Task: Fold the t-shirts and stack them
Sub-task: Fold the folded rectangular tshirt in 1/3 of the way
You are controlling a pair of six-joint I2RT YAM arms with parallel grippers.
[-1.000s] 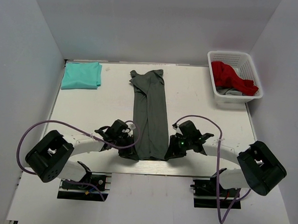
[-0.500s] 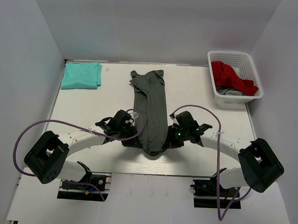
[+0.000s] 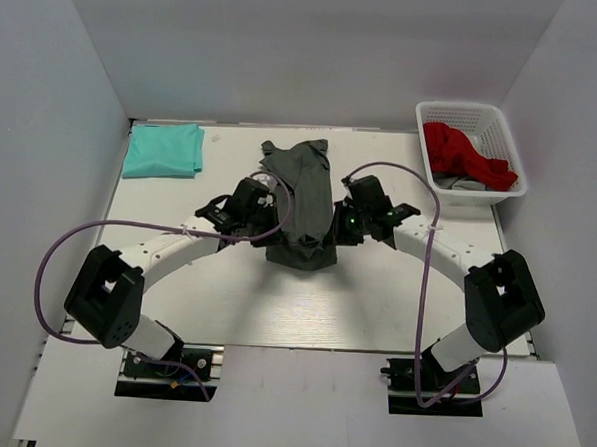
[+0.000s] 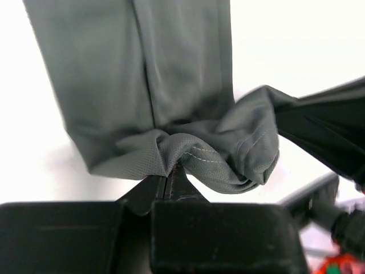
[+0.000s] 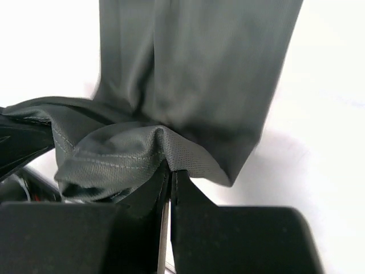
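The dark charcoal-grey t-shirt (image 3: 302,199), folded into a long strip, lies mid-table with its near end lifted and doubled toward the far end. My left gripper (image 3: 269,220) is shut on the hem's left corner (image 4: 171,162). My right gripper (image 3: 337,224) is shut on the hem's right corner (image 5: 171,162). Both hold the hem above the strip's middle. The teal t-shirt (image 3: 163,149) lies folded in a rectangle at the far left corner.
A white lattice basket (image 3: 469,154) with a red garment (image 3: 464,153) stands at the far right. White walls enclose the table on three sides. Purple cables loop from both arms.
Both grippers have carried the shirt's near hem away from the front edge toward the far side, doubling the strip over itself. The arms are now stretched farther out.
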